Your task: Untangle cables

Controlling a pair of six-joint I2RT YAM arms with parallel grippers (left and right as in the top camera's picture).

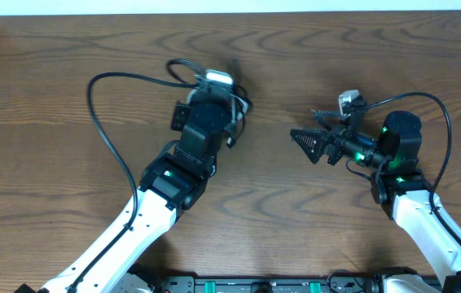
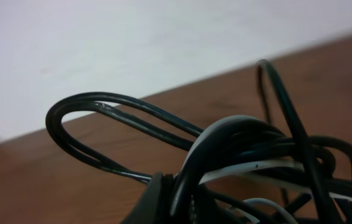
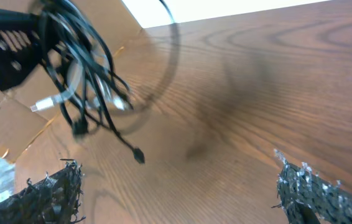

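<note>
Though mostly hidden under the wrist from overhead, looks like a knot of cables [image 1: 241, 104] pinched in the left tool [image 3: 33, 31]. Calling it clenched on the cables, going by the right wrist view, with the whole mess dangling above the desk [image 1: 51, 228]. Can't make out the fingers themselves in the left wrist view, only loops right up against the lens.

Got the right tool [image 1: 305, 129] spread wide, holding nothing, aimed toward 9 o'clock.

Now for the key relation: seeing the cables at roughly 9 o'clock from the right tool overhead, near but not touching, and up around 10 o'clock through its own camera. Hanging roughly vertical, so long axis up-down, with a loose plug end [image 3: 138, 155] at the bottom and a white strand [image 3: 51, 104] poking out toward 8 o'clock.

Clearly a job for the right arm, being the only free one. Probably wants a straight reach toward 9 o'clock and a grab on that plug end rather than the thick middle. Could otherwise snag several strands at once and tighten the knot instead of loosening it.
</note>
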